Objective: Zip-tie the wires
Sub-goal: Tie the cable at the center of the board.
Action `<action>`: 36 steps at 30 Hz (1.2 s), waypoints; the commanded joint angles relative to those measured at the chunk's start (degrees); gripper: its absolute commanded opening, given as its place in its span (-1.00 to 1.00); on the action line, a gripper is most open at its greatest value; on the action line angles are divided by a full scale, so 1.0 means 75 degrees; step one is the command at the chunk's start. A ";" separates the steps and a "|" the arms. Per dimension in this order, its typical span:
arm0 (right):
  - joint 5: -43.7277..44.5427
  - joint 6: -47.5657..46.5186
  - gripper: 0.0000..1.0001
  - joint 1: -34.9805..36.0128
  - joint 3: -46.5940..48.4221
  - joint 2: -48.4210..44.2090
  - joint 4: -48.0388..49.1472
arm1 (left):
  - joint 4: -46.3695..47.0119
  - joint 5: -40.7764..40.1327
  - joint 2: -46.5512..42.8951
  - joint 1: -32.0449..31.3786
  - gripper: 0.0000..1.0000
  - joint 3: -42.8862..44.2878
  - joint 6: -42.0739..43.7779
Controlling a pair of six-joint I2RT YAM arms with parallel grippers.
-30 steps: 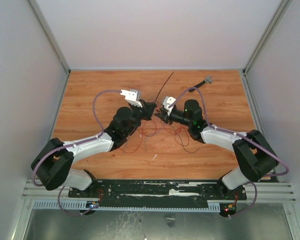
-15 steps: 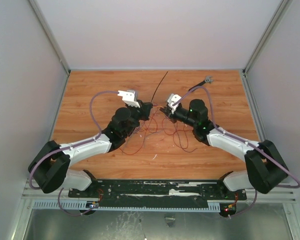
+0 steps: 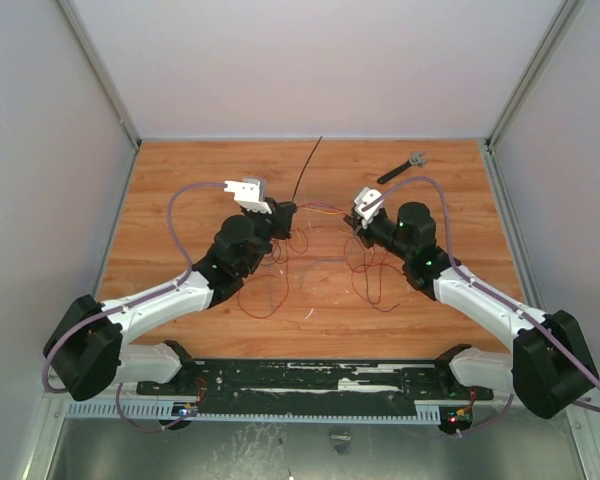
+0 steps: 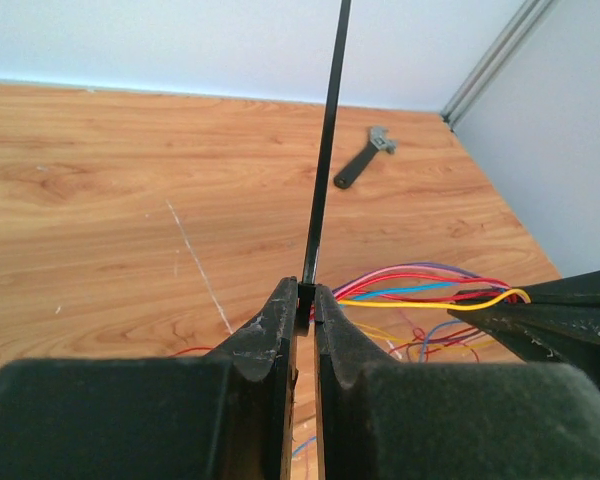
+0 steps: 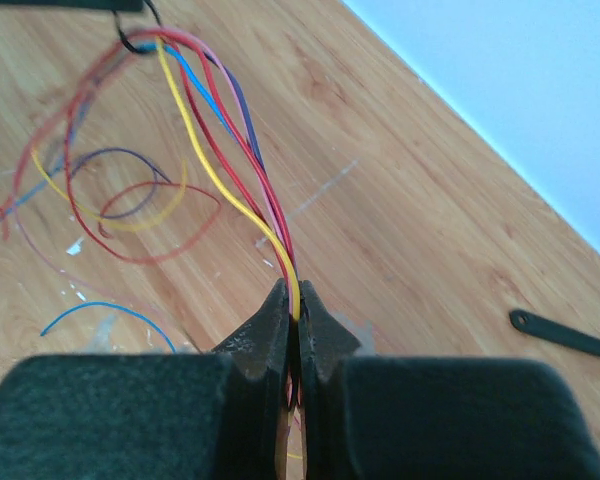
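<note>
My left gripper is shut on the zip tie, a thin black strip that sticks straight out from the fingertips; in the top view the zip tie points up and away from the left gripper. My right gripper is shut on the wires, a bundle of red, yellow, pink, blue and purple strands pulled taut between the two grippers. The right gripper sits to the right of the left one. Loose wire loops lie on the table below them.
A short black tool with a grey head lies at the back right of the wooden table; it also shows in the left wrist view. Grey walls enclose the table on three sides.
The two grippers have moved apart, the left one leftwards and the right one rightwards, and the wire bundle is now stretched between them. The zip tie moved left with the left gripper.
</note>
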 commanded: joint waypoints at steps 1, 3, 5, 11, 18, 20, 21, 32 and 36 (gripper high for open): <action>0.0602 -0.0186 -1.00 -0.0220 -0.0092 -0.0328 -0.0440 | -0.0251 -0.0471 -0.0463 0.0073 -1.00 0.0044 0.0246; 0.0669 -0.0195 -1.00 -0.0273 -0.0080 -0.0378 -0.0555 | -0.0324 -0.0517 -0.0598 0.0093 -1.00 0.0031 0.0292; 0.0625 -0.0190 -1.00 -0.0284 -0.0069 -0.0406 -0.0593 | -0.0394 -0.0568 -0.0704 0.0106 -1.00 0.0032 0.0332; 0.0487 -0.0172 -1.00 -0.0291 -0.0051 -0.0289 -0.0672 | -0.0548 -0.0687 -0.0889 0.0139 -1.00 0.0046 0.0452; 0.0219 0.0036 -1.00 -0.0288 -0.0043 -0.0232 -0.0473 | -0.0607 -0.0657 -0.0940 0.0164 -1.00 0.0101 0.0475; -0.0221 0.0164 -1.00 -0.0296 -0.0063 -0.0224 -0.0290 | -0.0594 -0.0607 -0.0871 0.0164 -1.00 0.0134 0.0459; -0.0398 0.0252 -1.00 -0.0294 -0.0066 -0.0202 -0.0205 | -0.0594 -0.0593 -0.0836 0.0164 -1.00 0.0147 0.0449; -0.0652 0.0248 -0.12 -0.0300 0.0070 -0.0421 -0.0215 | -0.0730 -0.0531 -0.0677 0.0175 -1.00 0.0369 0.0483; -0.0639 0.0260 -0.08 -0.0381 0.0037 -0.0739 -0.0267 | -0.0874 -0.0511 -0.0636 0.0176 -1.00 0.0502 0.0513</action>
